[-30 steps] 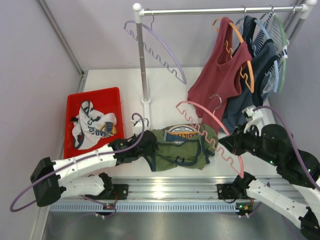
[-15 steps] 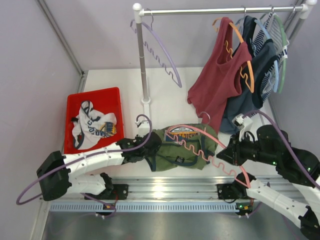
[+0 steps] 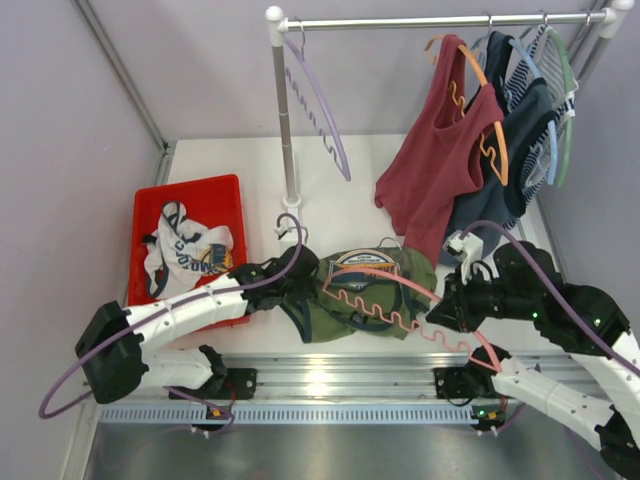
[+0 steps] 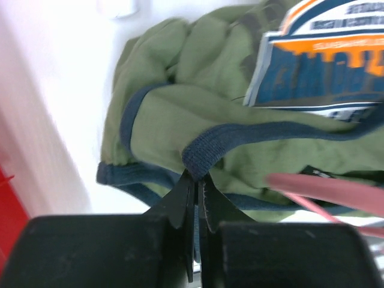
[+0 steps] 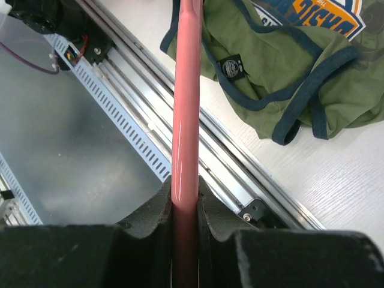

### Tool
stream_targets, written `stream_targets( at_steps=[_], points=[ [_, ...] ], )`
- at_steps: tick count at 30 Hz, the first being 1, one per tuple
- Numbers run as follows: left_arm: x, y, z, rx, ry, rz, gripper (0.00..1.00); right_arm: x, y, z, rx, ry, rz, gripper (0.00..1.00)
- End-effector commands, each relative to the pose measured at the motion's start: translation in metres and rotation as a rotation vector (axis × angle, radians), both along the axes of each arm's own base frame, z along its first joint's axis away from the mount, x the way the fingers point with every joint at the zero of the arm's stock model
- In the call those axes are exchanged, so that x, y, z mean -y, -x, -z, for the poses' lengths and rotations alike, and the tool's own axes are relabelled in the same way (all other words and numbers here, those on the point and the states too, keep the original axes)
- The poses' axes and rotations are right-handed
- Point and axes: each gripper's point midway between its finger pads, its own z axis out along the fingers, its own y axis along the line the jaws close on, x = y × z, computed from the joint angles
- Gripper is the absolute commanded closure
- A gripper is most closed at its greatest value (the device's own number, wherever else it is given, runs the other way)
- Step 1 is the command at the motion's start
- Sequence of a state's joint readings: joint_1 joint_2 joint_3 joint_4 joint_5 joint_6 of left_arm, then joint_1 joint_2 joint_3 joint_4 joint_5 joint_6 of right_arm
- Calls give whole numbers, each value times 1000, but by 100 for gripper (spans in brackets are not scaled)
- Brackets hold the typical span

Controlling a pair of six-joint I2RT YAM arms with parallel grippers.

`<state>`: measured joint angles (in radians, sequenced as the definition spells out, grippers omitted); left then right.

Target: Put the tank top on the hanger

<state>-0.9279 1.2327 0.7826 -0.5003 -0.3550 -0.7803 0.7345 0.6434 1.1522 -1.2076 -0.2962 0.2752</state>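
On the white, lilac-walled table point(image 3: 340, 200), left hand point(image 4: 195, 180) pinches the tank top point(image 4: 174, 114); right hand point(image 5: 186, 201) clamps the hanger point(image 5: 186, 108).

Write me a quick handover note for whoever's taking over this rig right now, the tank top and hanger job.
Left tool: shut on the navy trim of the tank top, which lies bunched on the table.
Right tool: shut on the hanger, held low across the tank top.
Done: both things gripped.
Left: thread the hanger into the top; it looks to lie over the fabric, not inside it.
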Motion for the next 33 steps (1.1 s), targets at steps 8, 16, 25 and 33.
stream_targets(
  at_steps=[8, 16, 25, 33],
  points=[
    [34, -3, -59, 55, 64, 241, 100, -28, -29, 4, 92, -25, -76, 100],
    [36, 6, -74, 40, 37, 354, 100, -46, -35, -7, 136, -80, -144, 100],
    [47, 5, -134, 156, 96, 461, 100, -59, -34, 9, 151, -137, -194, 100],
    [57, 19, -159, 173, 111, 629, 100, -69, -36, 19, 193, -204, -225, 100]
  ],
)
